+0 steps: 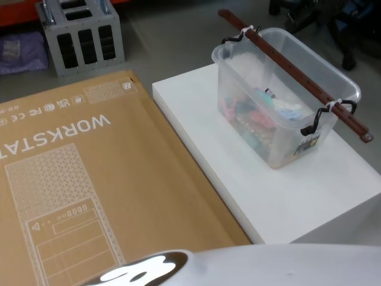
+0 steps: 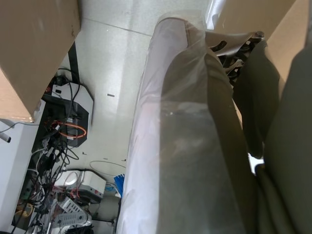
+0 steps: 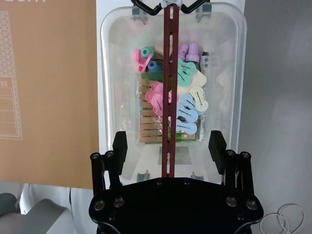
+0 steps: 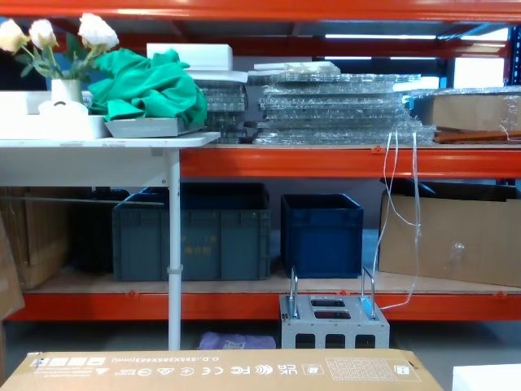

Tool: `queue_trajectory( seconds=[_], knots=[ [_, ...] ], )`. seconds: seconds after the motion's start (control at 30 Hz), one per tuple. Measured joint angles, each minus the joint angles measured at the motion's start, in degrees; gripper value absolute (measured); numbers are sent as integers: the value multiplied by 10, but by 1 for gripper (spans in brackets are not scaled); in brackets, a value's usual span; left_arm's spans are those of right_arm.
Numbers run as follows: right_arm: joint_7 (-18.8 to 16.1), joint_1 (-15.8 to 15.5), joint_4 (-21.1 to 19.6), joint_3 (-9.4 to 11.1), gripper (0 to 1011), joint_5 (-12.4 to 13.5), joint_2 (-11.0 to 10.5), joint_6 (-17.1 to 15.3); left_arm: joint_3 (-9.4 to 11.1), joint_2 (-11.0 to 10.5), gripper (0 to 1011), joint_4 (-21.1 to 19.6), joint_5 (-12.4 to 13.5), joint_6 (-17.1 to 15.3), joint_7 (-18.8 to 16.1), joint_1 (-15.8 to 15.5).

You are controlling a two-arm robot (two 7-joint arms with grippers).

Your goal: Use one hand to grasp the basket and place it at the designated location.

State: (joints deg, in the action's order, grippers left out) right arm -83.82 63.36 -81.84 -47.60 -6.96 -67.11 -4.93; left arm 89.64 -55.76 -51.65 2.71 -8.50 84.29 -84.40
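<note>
The basket [image 1: 271,140] stood on the white counter [image 1: 238,173], toward the robot's right, just beside a large cardboard box [image 1: 89,179] printed "WORKSTATION" on its left. It was a translucent plastic tub with rounded corners and a rolled rim. Its reddish-brown handle bar [image 1: 297,77] ran the length of the tub and stuck out past both ends, held by black clips [image 1: 312,122] and white ties [image 1: 333,104].

In the right wrist view the right gripper [image 3: 168,146] hung above the near end of the tub. Its black fingers [image 3: 120,146] were spread wide and held nothing, one on each side of the bar. The bar ran straight away from the gripper, square to the line between the fingers, so closing them would pinch it across its narrow width. How much height remained between fingers and bar could not be judged, though they looked apart. The right arm was plainly the nearer one.

The bar looked rigid and flat, pierced by small slots. The tub walls looked smooth and glossy, probably slippery. Pastel plastic clothes pegs [image 3: 185,105] and a pack of wooden ones [image 3: 148,122] lay loose inside and might shift if the basket tilted.

The left arm seemed parked low beside the body, its wrist camera facing the floor and tangled cables [image 2: 53,161]
</note>
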Motion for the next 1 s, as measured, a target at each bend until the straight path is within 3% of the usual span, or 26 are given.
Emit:
queue_trajectory(
  seconds=[1.0],
  knots=[
    [0,0,0,0,1009,0,0,0,0,0,0,0,0,0,0,0]
  ],
)
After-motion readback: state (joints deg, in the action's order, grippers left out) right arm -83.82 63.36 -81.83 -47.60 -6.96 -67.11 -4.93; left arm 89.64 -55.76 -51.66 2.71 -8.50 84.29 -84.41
